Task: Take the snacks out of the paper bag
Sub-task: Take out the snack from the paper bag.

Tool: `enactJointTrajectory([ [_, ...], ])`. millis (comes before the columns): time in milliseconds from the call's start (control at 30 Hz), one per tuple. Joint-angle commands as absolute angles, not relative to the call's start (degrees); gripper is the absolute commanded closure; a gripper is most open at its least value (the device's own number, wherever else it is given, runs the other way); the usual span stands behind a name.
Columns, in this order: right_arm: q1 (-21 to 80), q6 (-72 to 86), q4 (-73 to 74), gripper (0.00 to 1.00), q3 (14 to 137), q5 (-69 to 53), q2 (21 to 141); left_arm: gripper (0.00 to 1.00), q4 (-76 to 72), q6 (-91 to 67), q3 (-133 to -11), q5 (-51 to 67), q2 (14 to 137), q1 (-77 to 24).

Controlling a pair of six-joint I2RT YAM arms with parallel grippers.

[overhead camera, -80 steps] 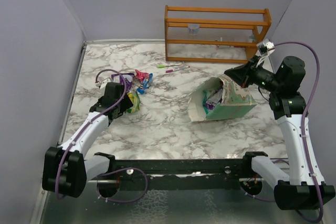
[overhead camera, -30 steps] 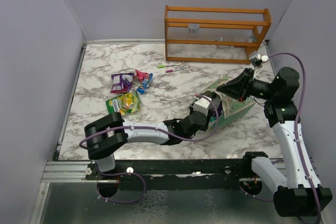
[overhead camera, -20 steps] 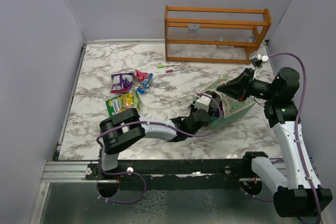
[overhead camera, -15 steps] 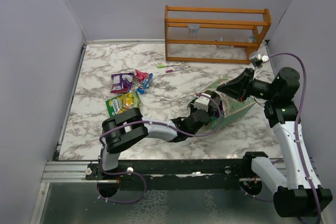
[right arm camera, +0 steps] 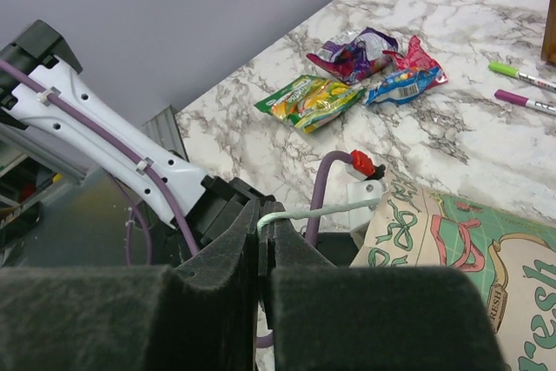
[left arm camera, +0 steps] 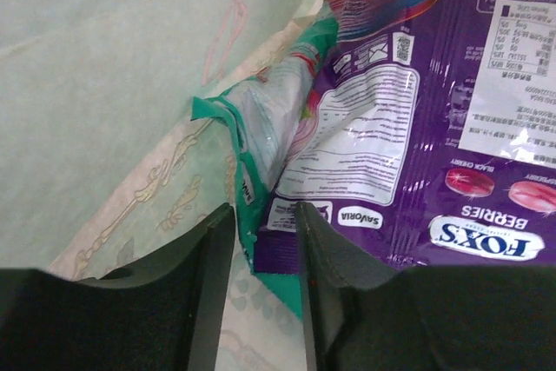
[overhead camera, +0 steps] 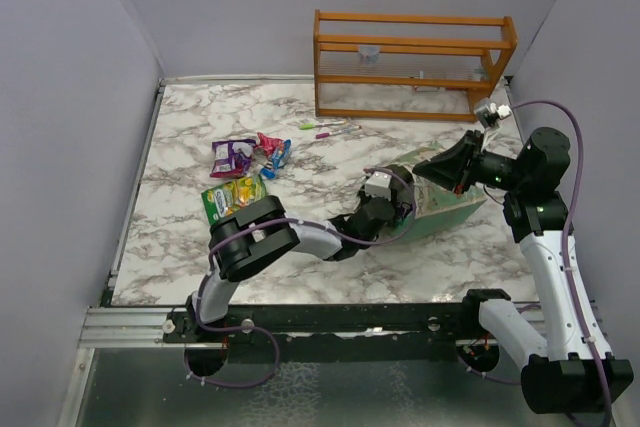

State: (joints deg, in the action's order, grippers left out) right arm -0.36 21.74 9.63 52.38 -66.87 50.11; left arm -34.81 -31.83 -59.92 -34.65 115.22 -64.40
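– Where is the paper bag (overhead camera: 447, 209)?
– On the marble desk (overhead camera: 330, 172), right of centre, its mouth facing left. The right gripper (right arm camera: 261, 245) has its jaws pinched on the bag's white string handle (right arm camera: 317, 212).
– And the left gripper (left arm camera: 261, 288)?
– Inside the bag, jaws narrowly apart at the corners of a purple packet (left arm camera: 417, 128) and a green packet (left arm camera: 261, 119). Other packets (overhead camera: 236, 197) lie well to the left.

Seen through my left wrist camera, the purple packet (left arm camera: 408, 128) inside the paper bag (left arm camera: 113, 67) reads, upside down, "FOX'S" and "BERRIES". A small logo on it says "SAVORIA", and "BLACK CHERRY" sits beside a pictured sweet. Its white panel of figures is too small for me to read. In my right wrist view, large lettering on the bag's outer face ends in "resh" at the frame edge.
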Motion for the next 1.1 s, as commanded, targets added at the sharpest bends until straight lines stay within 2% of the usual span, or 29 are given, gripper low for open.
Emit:
enactJointTrajectory([
  [0, -0.09, 21.15, 9.18, 0.98, 54.61, -66.48, 49.46, 0.66, -42.44, -34.67, -59.93, -28.2, 117.46, -62.78],
  [167, -0.09, 20.7, 9.94, 0.98, 54.67, -66.18, 49.25, 0.86, -43.56, -32.7, -60.97, -27.15, 117.94, -62.58],
  [333, -0.09, 18.96, 11.99, 0.98, 55.1, -65.04, 48.92, 1.0, -44.18, -30.98, -58.12, -26.63, 114.05, -62.43],
  [733, -0.09, 17.57, 13.04, 0.98, 55.36, -62.37, 49.21, 1.0, -43.97, -35.98, -46.51, -17.37, 95.99, -62.22],
  [1067, -0.13, 16.7, 14.11, 0.99, 55.33, -60.37, 49.11, 1.0, -36.69, -30.96, -39.73, -11.97, 81.71, -62.6],
])
